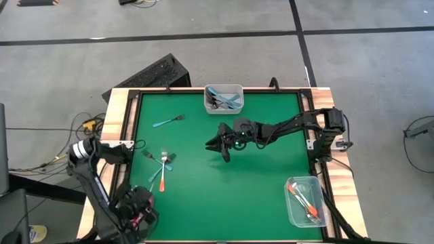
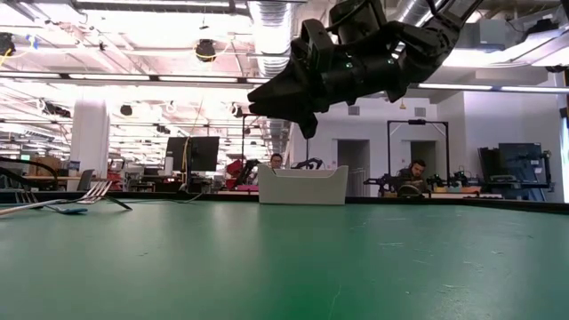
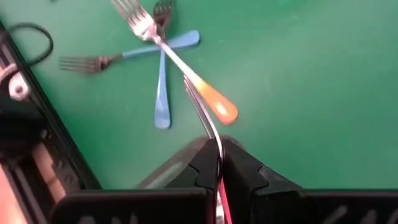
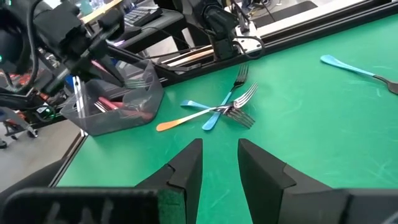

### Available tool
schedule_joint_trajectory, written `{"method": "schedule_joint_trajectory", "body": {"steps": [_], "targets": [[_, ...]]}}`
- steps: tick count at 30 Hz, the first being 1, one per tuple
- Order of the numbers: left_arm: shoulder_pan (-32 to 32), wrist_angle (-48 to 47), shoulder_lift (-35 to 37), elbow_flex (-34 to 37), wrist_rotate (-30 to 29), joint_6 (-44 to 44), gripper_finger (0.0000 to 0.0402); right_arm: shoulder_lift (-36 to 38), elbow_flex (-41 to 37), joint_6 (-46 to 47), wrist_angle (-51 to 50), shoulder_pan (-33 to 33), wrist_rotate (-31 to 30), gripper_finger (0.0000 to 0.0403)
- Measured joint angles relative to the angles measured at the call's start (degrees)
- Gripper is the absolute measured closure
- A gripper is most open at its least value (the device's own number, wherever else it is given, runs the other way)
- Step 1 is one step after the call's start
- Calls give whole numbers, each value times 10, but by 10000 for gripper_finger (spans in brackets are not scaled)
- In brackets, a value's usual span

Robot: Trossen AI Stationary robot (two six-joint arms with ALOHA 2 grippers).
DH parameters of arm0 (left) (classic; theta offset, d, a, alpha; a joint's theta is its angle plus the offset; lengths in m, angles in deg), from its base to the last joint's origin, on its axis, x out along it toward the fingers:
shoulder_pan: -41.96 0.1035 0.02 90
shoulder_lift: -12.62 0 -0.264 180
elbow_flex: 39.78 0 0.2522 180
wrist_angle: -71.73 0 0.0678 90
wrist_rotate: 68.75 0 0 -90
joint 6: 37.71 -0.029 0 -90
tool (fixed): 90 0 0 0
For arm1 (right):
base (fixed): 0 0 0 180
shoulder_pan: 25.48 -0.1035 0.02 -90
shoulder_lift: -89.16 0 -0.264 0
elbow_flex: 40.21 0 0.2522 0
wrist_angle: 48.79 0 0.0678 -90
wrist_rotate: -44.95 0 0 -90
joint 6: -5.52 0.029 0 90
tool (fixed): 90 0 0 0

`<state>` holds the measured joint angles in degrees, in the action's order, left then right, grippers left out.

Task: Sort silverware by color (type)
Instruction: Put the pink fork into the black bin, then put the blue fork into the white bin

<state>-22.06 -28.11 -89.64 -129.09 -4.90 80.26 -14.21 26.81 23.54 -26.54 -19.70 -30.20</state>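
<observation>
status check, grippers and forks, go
Left gripper shut on a red-handled fork, near table's front-left corner. Right gripper open, empty, above mid-table. Three crossed forks and one blue fork left on mat. Nothing blocking.

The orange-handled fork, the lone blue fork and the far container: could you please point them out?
orange-handled fork (image 3: 217,106), left wrist view, handle end.
lone blue fork (image 1: 165,123), high view, blue handle.
far container (image 1: 224,86), high view, far rim.

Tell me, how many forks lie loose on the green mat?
4. One light blue fork lies alone on the left side; two blue forks and an orange-handled fork cross in a pile close by.
</observation>
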Motion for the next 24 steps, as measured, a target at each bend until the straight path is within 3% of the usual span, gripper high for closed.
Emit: {"method": "schedule_joint_trajectory", "body": {"steps": [14,24], "targets": [[-11,10,-32,-5,-34,-18,395,0,0,16,0,-2,0,274],[-16,-38,-32,-57,-35,-15,293,0,0,16,0,-3,0,274]]}}
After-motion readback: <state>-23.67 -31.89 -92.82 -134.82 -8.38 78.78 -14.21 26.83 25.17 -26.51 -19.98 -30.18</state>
